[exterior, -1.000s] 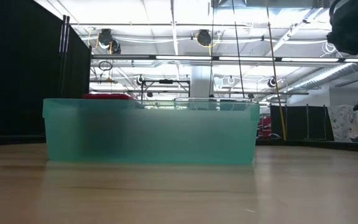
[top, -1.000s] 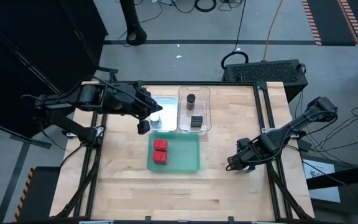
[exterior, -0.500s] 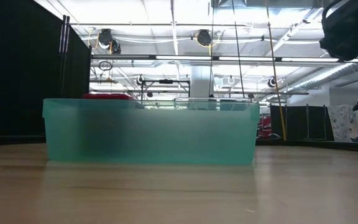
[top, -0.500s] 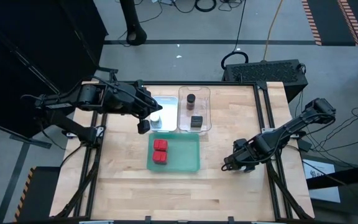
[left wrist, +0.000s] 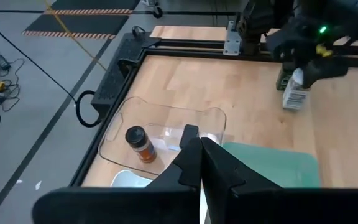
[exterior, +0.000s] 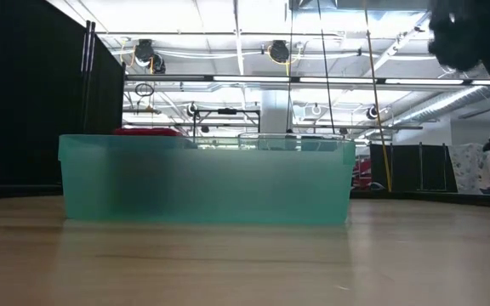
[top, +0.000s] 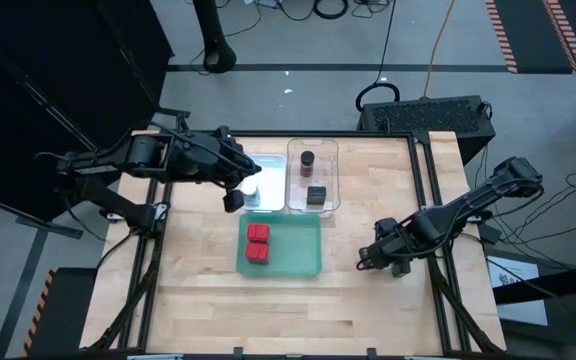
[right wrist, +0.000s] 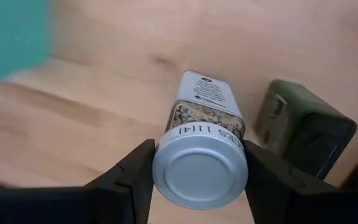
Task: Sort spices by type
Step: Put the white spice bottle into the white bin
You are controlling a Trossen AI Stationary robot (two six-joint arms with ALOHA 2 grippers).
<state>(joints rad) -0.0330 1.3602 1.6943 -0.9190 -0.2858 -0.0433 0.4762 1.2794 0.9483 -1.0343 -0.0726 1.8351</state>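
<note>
My right gripper (top: pixel 376 258) is over the table's right part, right of the green tray (top: pixel 303 262), and is shut on a white-lidded jar (right wrist: pixel 201 134). A dark grey tin (right wrist: pixel 303 132) stands on the wood beside that jar. My left gripper (left wrist: pixel 197 155) is shut and empty above the white tray (top: pixel 268 162), where another white-lidded jar (top: pixel 251 189) stands. Two red tins (top: pixel 258 245) sit in the green tray. A brown dark-lidded jar (top: pixel 307 159) and a dark grey tin (top: pixel 316 195) stand in the clear tray (top: pixel 332 150). My right gripper pinches the jar at its top, one finger (right wrist: pixel 132 171) on each side of the white lid (right wrist: pixel 201 174), coming from above. The jar hangs tilted below the fingers, its base (left wrist: pixel 293 104) a little above the wood.
The three trays fill the table's middle and far part: white and clear side by side, green nearer. Bare wood lies near the front edge and on the right around my right arm. A black box (top: pixel 423 115) sits beyond the far edge. A person stands far off in the room.
My right gripper has moved a short way toward the table's left, toward the green tray, carrying the white-lidded jar away from the dark grey tin beside it. My left arm has kept still.
</note>
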